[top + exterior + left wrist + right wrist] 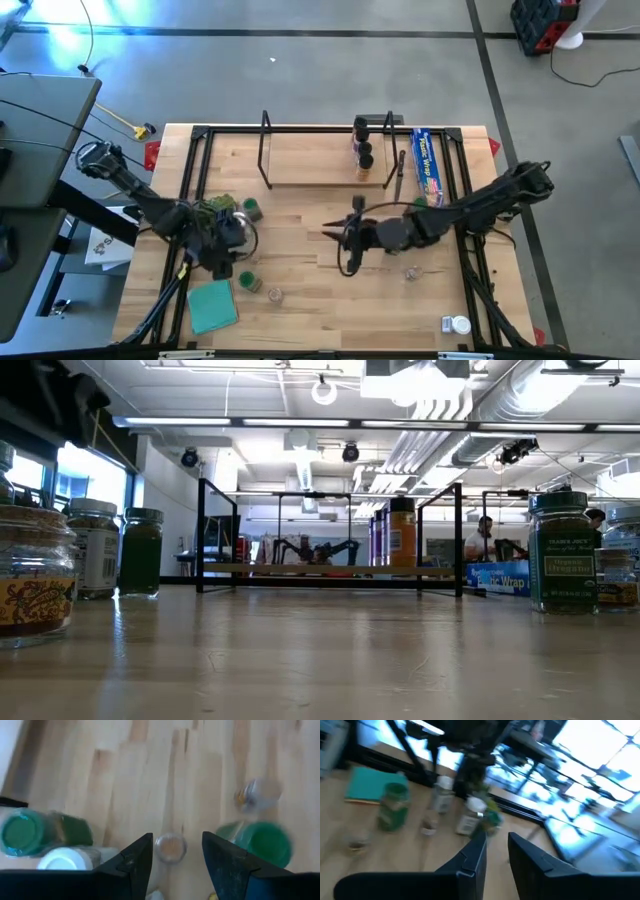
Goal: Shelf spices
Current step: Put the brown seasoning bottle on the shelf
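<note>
The shelf [325, 152] stands at the table's far middle, with a few spice jars [362, 146] on its right part; the low view shows the shelf [330, 570] too. Other jars stand loose on the table: a cluster [228, 208] at the left, two [260, 286] near the front, some [412, 272] at the right. My left gripper [226, 240] is open above the left cluster; in its wrist view a small clear jar [170, 848] shows between its fingers, lower down. My right gripper [342, 240] hovers at mid-table, pointing left, empty, with a narrow gap [497, 857].
A blue wrap box [430, 166] lies right of the shelf. A flat teal square [212, 305] lies at the front left. A white-lidded jar [457, 325] lies near the front right corner. A black frame [200, 180] runs around the table.
</note>
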`<state>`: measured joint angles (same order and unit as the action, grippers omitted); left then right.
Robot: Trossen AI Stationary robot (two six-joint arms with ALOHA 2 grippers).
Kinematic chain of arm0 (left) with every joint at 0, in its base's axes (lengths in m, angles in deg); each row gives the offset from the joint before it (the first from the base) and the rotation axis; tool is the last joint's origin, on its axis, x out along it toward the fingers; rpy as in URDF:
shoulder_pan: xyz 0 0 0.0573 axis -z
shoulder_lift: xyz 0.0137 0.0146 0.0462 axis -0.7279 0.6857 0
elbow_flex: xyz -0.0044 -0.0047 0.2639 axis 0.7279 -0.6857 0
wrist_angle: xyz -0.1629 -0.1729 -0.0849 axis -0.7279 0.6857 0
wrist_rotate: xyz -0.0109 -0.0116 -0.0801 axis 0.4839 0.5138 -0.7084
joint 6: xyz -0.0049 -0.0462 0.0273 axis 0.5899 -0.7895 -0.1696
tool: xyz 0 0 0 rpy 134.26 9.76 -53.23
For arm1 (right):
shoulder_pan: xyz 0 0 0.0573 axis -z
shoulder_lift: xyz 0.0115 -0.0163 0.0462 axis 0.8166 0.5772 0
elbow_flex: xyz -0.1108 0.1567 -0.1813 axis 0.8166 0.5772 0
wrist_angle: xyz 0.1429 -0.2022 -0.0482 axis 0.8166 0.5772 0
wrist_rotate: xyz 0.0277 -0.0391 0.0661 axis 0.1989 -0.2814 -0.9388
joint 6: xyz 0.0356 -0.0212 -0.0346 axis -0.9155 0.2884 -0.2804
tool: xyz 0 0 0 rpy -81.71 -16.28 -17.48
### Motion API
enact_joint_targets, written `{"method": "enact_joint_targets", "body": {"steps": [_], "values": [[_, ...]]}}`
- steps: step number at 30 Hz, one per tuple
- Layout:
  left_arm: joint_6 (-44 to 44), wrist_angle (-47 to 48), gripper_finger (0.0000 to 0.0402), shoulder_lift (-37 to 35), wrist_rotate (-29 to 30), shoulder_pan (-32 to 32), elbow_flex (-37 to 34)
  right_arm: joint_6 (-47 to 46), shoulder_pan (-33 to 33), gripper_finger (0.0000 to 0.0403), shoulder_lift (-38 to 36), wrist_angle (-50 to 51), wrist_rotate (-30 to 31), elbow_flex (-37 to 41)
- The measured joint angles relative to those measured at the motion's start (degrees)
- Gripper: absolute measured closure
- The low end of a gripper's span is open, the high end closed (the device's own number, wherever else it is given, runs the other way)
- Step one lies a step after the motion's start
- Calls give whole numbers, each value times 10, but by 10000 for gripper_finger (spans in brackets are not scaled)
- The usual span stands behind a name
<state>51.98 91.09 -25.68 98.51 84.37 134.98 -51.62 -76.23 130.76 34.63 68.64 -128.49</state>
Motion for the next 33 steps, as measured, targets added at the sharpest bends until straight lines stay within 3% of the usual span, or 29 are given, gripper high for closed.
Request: {"method": "enact_joint_targets", "body": {"steps": [3,7,13,17,25,33], "values": [[67,-5,230,25,-53,-9,-14,0,-19,330,0,48,50,-36],[162,-11,200,65,-126,-46,-19,0,-19,330,0,52,60,-46],[257,-24,137,118,-144,-93,-19,-42,9,330,0,108,58,-45],[289,-27,119,149,-156,-122,-19,-76,20,330,1,141,51,-45],[347,-66,135,198,-214,-160,-19,-77,22,330,1,157,33,-45],[354,-65,210,230,-236,-176,-18,-95,14,330,1,170,33,-44]]}}
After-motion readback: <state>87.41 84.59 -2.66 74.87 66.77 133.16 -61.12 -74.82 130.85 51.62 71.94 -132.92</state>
